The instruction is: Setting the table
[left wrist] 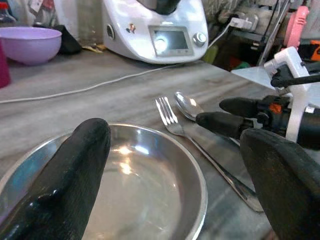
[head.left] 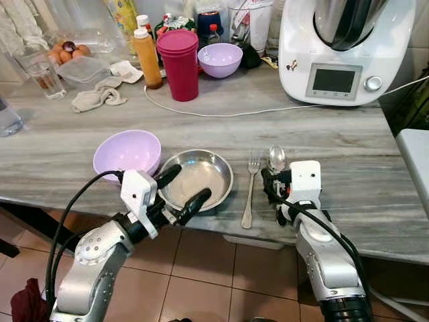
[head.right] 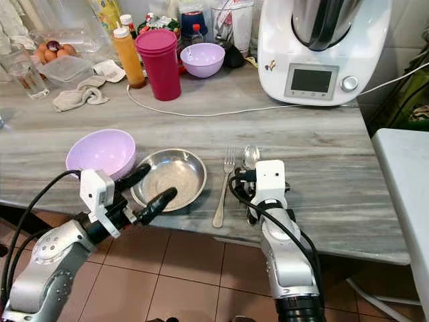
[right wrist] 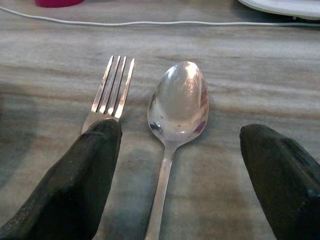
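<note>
Straddling the spoon [right wrist: 175, 125] w/ fingers apart, R gripper [right wrist: 180, 170] sits just right of the steel plate [head.left: 214, 191], fork [head.left: 251, 184] between; L gripper [head.left: 182, 189], also spread, hovers over plate's near rim. Judgement: drop straight down & pinch spoon's handle only, w/o nudging fork.

I count two purple bowls [head.left: 127, 151] [head.left: 220, 59], one steel plate [head.left: 196, 178], one fork [head.left: 250, 188], one spoon [head.left: 276, 159], one pink cup [head.left: 178, 64], one sauce bottle [head.left: 147, 58].
</note>
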Robot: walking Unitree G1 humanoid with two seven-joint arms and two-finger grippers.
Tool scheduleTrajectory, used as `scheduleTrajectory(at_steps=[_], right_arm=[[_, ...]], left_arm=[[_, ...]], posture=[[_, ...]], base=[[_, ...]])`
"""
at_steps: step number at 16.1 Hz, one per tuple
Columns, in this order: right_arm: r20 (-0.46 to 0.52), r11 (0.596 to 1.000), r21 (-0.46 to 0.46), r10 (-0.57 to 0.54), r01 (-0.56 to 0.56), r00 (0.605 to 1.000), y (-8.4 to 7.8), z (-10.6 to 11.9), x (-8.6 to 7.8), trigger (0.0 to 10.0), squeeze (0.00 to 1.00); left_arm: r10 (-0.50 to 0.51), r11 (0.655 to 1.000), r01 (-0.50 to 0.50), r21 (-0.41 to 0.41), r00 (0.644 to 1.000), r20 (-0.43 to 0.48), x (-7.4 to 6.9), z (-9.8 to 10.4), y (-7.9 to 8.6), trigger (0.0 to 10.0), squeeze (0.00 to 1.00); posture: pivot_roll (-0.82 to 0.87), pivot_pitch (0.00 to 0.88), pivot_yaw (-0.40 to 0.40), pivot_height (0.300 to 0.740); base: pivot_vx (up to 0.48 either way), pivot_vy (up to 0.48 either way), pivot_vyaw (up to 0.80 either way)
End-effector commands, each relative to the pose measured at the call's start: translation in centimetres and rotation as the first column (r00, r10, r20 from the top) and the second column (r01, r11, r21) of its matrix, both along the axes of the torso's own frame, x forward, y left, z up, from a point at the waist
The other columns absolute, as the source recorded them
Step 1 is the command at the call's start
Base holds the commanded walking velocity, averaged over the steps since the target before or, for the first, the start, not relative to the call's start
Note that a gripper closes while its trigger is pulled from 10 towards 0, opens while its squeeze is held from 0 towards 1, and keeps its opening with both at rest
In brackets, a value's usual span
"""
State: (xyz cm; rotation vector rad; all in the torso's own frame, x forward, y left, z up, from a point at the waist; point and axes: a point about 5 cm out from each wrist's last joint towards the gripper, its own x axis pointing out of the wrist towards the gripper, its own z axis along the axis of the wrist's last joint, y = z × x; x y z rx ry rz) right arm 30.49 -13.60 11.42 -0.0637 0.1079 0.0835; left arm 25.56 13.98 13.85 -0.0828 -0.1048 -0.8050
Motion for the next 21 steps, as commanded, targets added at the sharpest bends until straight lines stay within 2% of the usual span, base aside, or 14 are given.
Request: scheduleTrajectory(at_steps=[1,3,4,5,6,8,21], right_arm=[[-0.019,1.000,0.000,0.023,-0.023,1.000,0.5,-0.2,0.2,10.0,0.00],[-0.023,1.000,0.002,0.025,-0.025,0.999,0.5,-0.3,0.2,10.0,0.00],[-0.033,1.000,0.004,0.027,-0.027,0.999,0.6,-0.4,0.3,6.6,0.00],[-0.037,1.000,0.007,0.029,-0.028,0.999,0.7,-0.5,0.3,4.0,0.00],[-0.043,1.000,0.006,0.031,-0.031,0.999,0.7,-0.6,0.3,3.2,0.00],[-0.048,1.000,0.005,0.031,-0.031,0.998,0.7,-0.7,0.4,0.0,0.00],[-0.192,0.999,0.046,-0.006,0.015,0.981,-0.4,-2.6,-0.2,0.0,0.00]], left_arm=[[-0.049,0.999,0.049,0.019,0.999,0.001,-0.5,0.2,-0.3,10.0,0.00],[-0.078,0.996,0.078,0.031,0.997,-0.013,-0.7,-0.1,-0.5,10.0,0.00],[-0.107,0.993,0.108,0.039,0.994,-0.029,-0.9,-0.3,-0.7,10.0,0.00],[-0.119,0.992,0.120,0.046,0.992,-0.034,-0.9,-0.4,-0.7,10.0,0.00],[-0.120,0.992,0.121,0.047,0.992,-0.033,-1.0,-0.4,-0.7,10.0,0.00],[-0.122,0.991,0.124,0.048,0.992,-0.036,-1.0,-0.5,-0.8,10.0,0.00],[-0.132,0.989,0.134,0.053,0.990,-0.045,-1.3,-0.6,-1.1,10.0,0.00]], posture=[[-0.19,0.121,0.048,0.740],[-0.19,0.121,0.051,0.740],[-0.19,0.121,0.051,0.740],[-0.19,0.121,0.051,0.740],[-0.19,0.121,0.051,0.740],[-0.19,0.120,0.051,0.740],[-0.20,0.119,0.048,0.740]], base=[[0.000,0.000,0.00],[0.000,0.000,0.00],[0.000,0.000,0.00],[0.000,0.000,0.00],[0.000,0.000,0.00],[0.000,0.000,0.00],[0.000,0.000,0.00]])
